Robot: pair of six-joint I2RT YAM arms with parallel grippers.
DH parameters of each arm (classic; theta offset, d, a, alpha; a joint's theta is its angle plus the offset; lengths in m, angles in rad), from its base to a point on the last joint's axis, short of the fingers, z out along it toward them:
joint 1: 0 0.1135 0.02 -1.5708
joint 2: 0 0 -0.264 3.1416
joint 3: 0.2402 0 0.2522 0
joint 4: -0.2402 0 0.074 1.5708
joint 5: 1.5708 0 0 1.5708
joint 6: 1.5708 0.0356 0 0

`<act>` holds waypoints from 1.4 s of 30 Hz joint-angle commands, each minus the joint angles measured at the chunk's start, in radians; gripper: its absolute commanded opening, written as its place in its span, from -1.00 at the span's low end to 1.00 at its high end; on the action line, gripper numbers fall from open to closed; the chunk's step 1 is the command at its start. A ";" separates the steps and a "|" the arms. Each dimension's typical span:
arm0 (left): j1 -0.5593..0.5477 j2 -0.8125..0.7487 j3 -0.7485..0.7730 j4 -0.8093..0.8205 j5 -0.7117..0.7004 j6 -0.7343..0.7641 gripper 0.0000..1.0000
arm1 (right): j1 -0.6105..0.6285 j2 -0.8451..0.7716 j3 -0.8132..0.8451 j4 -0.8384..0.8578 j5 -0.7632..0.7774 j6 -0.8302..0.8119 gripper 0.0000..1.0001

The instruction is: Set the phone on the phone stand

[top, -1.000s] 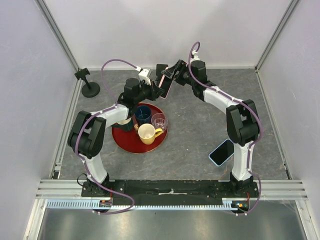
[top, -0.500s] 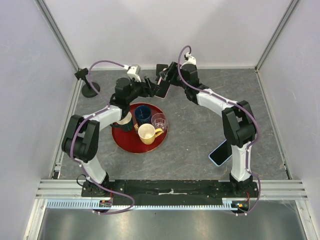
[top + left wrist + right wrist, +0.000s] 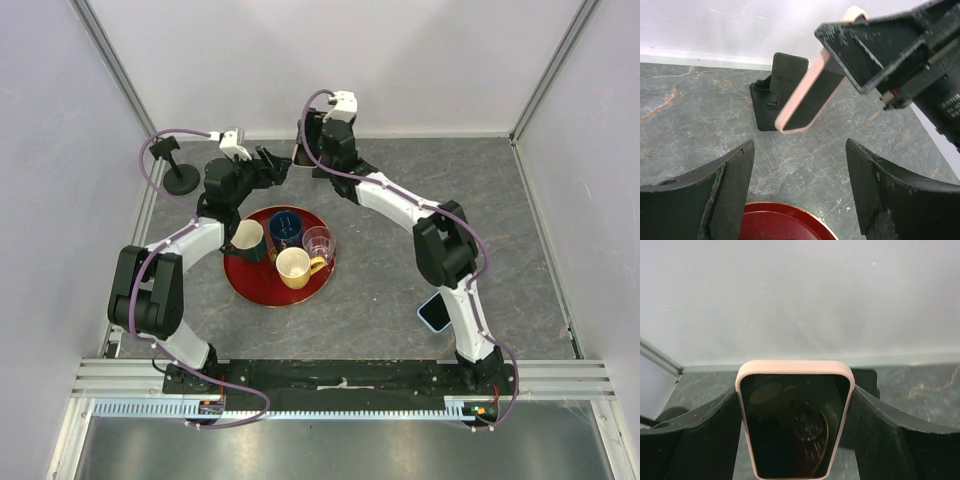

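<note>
My left pincer (image 3: 799,150) has just let go. A second ago it was clamped on the phone (image 3: 807,95) alongside the right one; now its fingers stand wide apart with nothing between them, and it has backed off over the red tray (image 3: 776,220). So the hand-over is done and the right pincer (image 3: 795,390) alone carries the pink-cased phone, its fingers spread wide but tight against both long edges. That arm has also swung left along the back of the table (image 3: 380,290), bringing the phone to the phone stand (image 3: 785,70); I judge that only the lowering and release remain. The left wrist view gives me the most: the phone hangs tilted, its lower end just in front of the stand's black backrest and not seated, though I cannot tell the gap. The right wrist view shows mostly the dark screen, with the stand nearly hidden behind it. From above the stand is buried under the right wrist, but I do see a second phone (image 3: 437,313) lying near that arm's base.
</note>
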State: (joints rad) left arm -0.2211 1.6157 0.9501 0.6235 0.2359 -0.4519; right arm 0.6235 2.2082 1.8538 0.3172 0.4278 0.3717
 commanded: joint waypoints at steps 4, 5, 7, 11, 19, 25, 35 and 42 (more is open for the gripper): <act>0.002 -0.037 -0.017 0.039 -0.072 0.027 0.57 | 0.022 0.149 0.265 0.059 0.144 -0.214 -1.00; 0.002 -0.033 -0.019 0.041 -0.069 0.028 0.57 | 0.022 0.171 0.294 0.056 0.147 -0.226 -1.00; 0.000 -0.028 -0.020 0.042 -0.069 0.022 0.57 | 0.025 0.191 0.329 0.042 0.161 -0.270 -1.00; 0.002 -0.019 -0.028 0.077 -0.038 0.002 0.55 | 0.030 0.220 0.363 0.069 0.183 -0.312 -1.00; 0.000 0.001 -0.022 0.088 -0.007 -0.016 0.54 | 0.027 0.285 0.459 0.069 0.209 -0.326 -1.00; -0.001 0.006 -0.027 0.097 0.006 -0.027 0.54 | 0.015 0.321 0.505 0.054 0.227 -0.350 -1.00; -0.001 0.006 -0.033 0.114 0.017 -0.039 0.54 | -0.001 0.367 0.544 0.052 0.216 -0.359 -1.00; 0.000 0.009 -0.036 0.122 0.025 -0.045 0.54 | -0.010 0.392 0.570 0.048 0.215 -0.364 -1.00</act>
State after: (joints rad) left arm -0.2211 1.6188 0.9165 0.6819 0.2459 -0.4747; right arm 0.6193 2.6030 2.3455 0.2974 0.6331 0.0246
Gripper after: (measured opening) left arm 0.773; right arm 0.797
